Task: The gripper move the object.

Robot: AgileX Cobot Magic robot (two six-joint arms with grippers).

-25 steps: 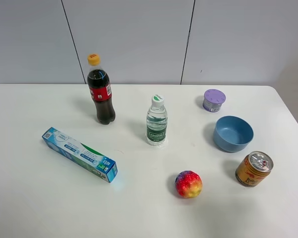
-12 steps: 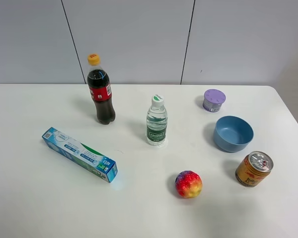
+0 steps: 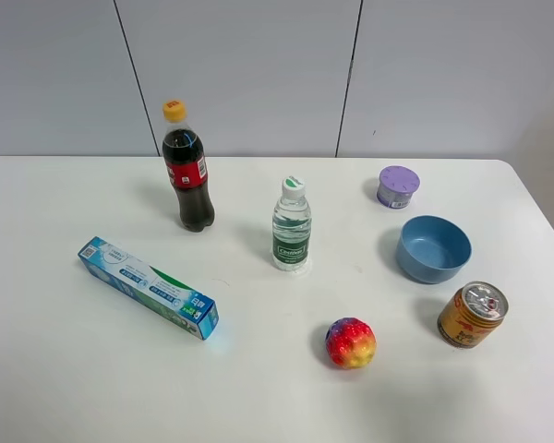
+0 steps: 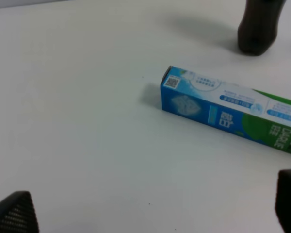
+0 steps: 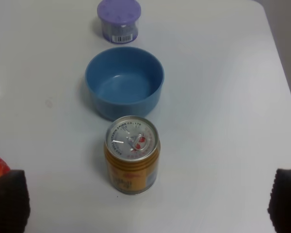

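Note:
The gold-orange can (image 3: 472, 315) with red markings and a silver pull-tab top stands upright at the table's right front, just in front of the blue bowl (image 3: 433, 248). In the right wrist view the can (image 5: 132, 162) stands a short way ahead of my right gripper (image 5: 148, 208), which is open and empty, with its dark fingertips (image 5: 8, 201) wide apart on either side. My left gripper (image 4: 150, 213) is open and empty over bare table near the toothpaste box (image 4: 233, 114). Neither arm shows in the exterior high view.
A cola bottle (image 3: 186, 171) stands at the back left and a clear water bottle (image 3: 292, 227) in the middle. A lilac-lidded tub (image 3: 398, 186) is behind the bowl. A rainbow ball (image 3: 351, 342) lies left of the can. The toothpaste box (image 3: 148, 288) lies front left.
A small dark bit at the right edge of the exterior high view one second ago is gone from view. No object on the table has moved.

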